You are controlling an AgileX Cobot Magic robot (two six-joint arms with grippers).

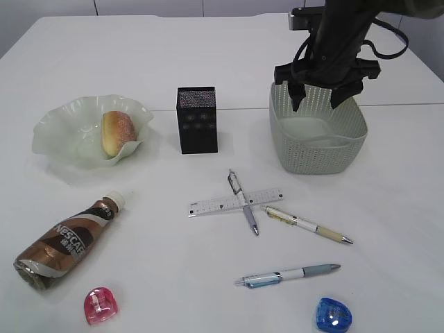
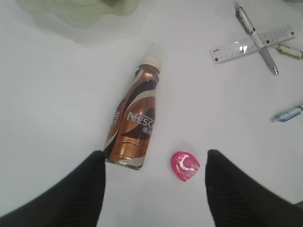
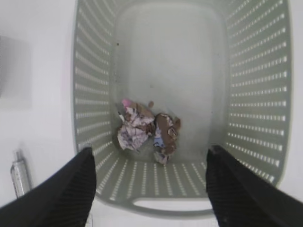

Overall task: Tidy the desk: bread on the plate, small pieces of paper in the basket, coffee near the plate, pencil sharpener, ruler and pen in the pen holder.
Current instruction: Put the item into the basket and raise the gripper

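Right claw spread wide above basket, holding nothing; left claw likewise wide and empty.

Crumpled paper scraps on basket floor. Bread on plate. Coffee bottle lying flat; ruler, 3 pens, 2 sharpeners loose on table, outside black holder.

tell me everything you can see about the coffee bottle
The coffee bottle is brown plastic with a cream swirl, a Nescafe label and a white screw cap, closed. It lies on its side on the white table, cap pointing toward the plate but apart from it. Nothing touches it; the pink sharpener lies just beside its base.
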